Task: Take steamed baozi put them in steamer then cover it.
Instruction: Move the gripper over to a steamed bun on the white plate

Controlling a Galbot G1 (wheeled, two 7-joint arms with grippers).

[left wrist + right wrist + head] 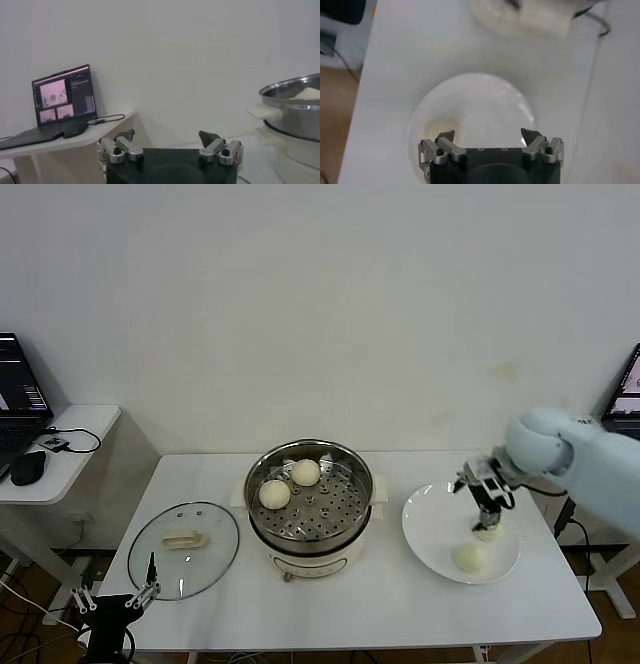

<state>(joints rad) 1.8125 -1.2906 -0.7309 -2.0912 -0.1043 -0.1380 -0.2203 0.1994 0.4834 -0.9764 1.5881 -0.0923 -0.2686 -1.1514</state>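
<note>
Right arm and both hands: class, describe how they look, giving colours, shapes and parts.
The right arm has a smooth, pale blue-white rounded shell, ending in a dark wrist with small cables. The right hand and left hand match: a black body, silver metal finger links with black bolts, and dark pointed fingertips.

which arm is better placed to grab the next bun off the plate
Right. Its open claw hangs directly over the white plate, just above a bun, with another bun beside it. The left claw sits at the table's near left corner by the glass lid, across the steamer.
</note>
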